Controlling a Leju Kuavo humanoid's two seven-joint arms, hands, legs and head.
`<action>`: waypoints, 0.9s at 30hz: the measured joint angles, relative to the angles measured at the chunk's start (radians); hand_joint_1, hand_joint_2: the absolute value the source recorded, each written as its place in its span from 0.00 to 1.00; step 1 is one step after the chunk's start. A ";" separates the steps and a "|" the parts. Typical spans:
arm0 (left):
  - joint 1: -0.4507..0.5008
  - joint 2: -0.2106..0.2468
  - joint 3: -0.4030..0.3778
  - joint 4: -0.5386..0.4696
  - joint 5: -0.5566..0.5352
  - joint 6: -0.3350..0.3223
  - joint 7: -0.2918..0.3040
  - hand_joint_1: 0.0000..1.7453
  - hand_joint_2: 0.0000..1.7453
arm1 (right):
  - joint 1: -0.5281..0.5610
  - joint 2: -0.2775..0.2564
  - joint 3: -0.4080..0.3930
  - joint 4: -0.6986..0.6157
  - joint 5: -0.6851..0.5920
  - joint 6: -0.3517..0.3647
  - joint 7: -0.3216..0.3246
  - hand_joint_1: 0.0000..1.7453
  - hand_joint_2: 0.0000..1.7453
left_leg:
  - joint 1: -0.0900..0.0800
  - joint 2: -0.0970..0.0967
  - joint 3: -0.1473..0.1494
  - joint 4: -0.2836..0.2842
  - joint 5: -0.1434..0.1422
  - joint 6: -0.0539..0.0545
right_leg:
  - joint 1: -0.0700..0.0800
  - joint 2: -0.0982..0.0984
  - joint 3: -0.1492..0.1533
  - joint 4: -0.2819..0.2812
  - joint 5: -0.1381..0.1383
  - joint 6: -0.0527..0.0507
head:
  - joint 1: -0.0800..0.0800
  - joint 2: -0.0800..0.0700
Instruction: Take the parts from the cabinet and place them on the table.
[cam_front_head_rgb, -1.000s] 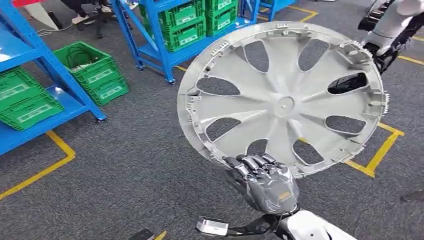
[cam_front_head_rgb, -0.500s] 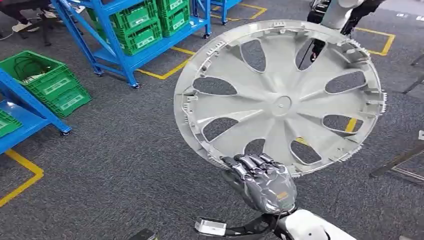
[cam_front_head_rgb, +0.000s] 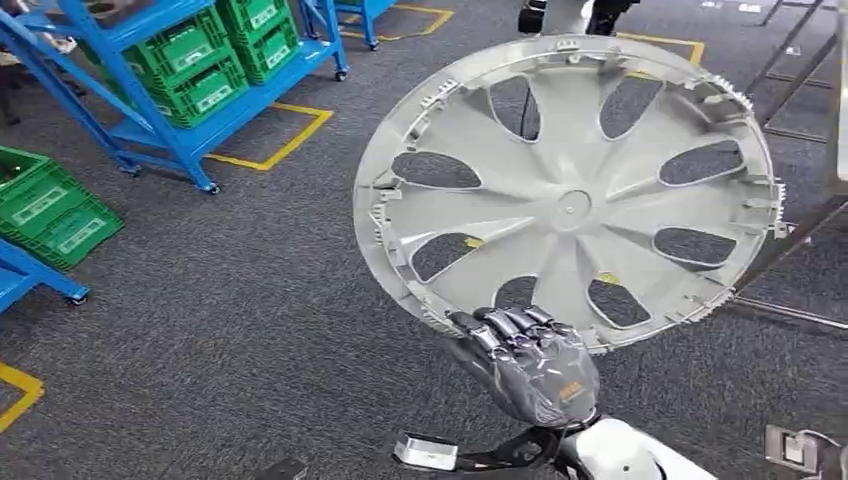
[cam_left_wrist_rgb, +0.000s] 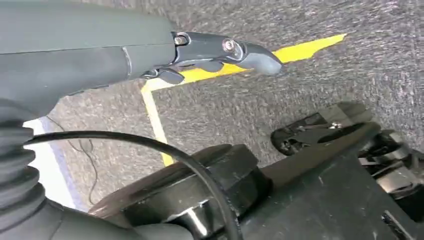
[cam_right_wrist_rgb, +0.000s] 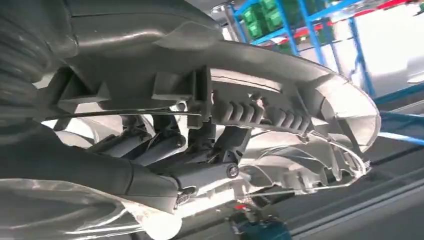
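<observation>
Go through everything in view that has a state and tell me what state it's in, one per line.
Wheel cover: off the floor, held by its lower rim, inner side toward the head camera.
Right hand: gripping the wheel cover's rim.
Left hand: holding nothing, above the carpet.
Green crates: sitting on the blue rack.

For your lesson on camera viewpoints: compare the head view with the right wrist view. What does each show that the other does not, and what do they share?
Head view alone: the whole round silver-grey plastic wheel cover with its spokes and openings, the grey carpet floor and its yellow floor tape. Right wrist view alone: the ribbed clips under the cover's rim, seen close up. Both share: the right robot hand gripping the cover's rim, and blue metal shelves with green plastic crates.
</observation>
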 joint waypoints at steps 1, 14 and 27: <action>0.001 -0.002 0.000 0.000 0.002 0.000 -0.001 0.00 1.00 | -0.001 0.000 -0.001 0.000 0.000 0.000 0.000 1.00 1.00 | 0.000 -0.023 -0.033 0.068 -0.037 -0.001 | 0.000 0.009 0.000 0.000 -0.001 -0.006 | -0.003 0.000; 0.007 -0.010 0.002 0.002 0.007 0.000 -0.013 0.00 1.00 | 0.000 0.002 -0.001 0.000 -0.014 0.006 -0.012 1.00 1.00 | 0.009 -0.094 -0.021 -0.042 0.059 0.034 | 0.001 0.163 -0.014 0.004 0.001 0.026 | -0.005 0.000; 0.012 -0.002 0.002 0.002 -0.003 0.012 -0.016 0.00 1.00 | -0.020 0.002 0.000 0.009 -0.031 0.011 -0.023 1.00 1.00 | 0.001 -0.032 0.001 -0.040 0.041 0.026 | -0.014 0.005 0.001 -0.004 0.005 0.047 | 0.008 0.000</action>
